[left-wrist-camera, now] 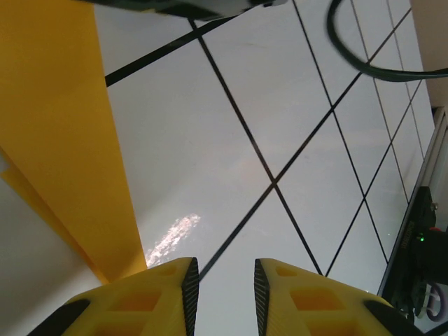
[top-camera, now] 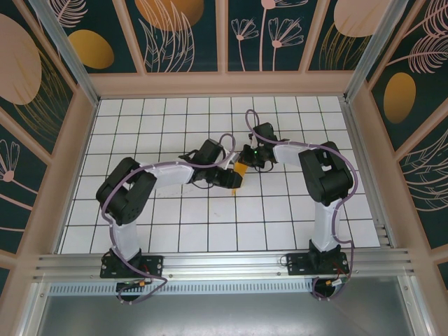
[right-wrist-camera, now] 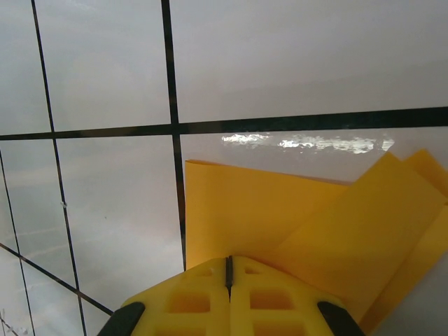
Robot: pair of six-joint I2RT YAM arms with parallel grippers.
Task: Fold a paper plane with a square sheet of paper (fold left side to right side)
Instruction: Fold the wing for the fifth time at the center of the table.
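From my end, the left gripper (left-wrist-camera: 225, 283) has its fingers slightly apart with nothing between them, the folded yellow paper (right-wrist-camera: 273, 210) lies on the tiled table (top-camera: 210, 224) just beside it, and beyond that the right gripper (right-wrist-camera: 229, 269) is squeezed shut over the paper, can't tell if it's pinching it.

The worktop (left-wrist-camera: 182, 175) is glossy white tile with glare. The sheet of paper (left-wrist-camera: 56, 126) looks smooth and matt. The left tool (left-wrist-camera: 225, 283) and right tool (right-wrist-camera: 228, 269) are moulded yellow plastic with black edging.
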